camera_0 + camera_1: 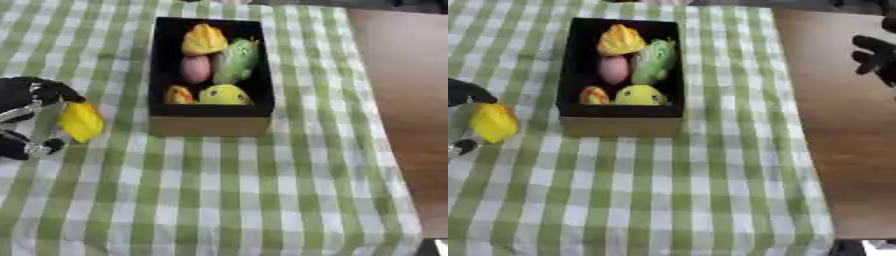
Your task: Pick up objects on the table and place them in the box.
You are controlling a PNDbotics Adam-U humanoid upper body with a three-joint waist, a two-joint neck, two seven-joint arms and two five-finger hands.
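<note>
A black-lined cardboard box [157, 65] stands on the green checked cloth at centre top. Inside lie a yellow-orange fruit [204, 40], a green leafy piece [236, 60], a pink oval [195, 69], a small orange piece [179, 95] and a round yellow fruit [224, 95]. At the left edge my left hand [31, 117] is shut on a yellow fruit [81, 121], held left of the box's near corner. My right hand [877, 57] shows only in the right eye view, over the bare wood at the far right, with its fingers spread.
The checked cloth [227, 190] covers the table in front of the box. A brown wooden surface [402, 100] runs along the right side, beyond the cloth's edge.
</note>
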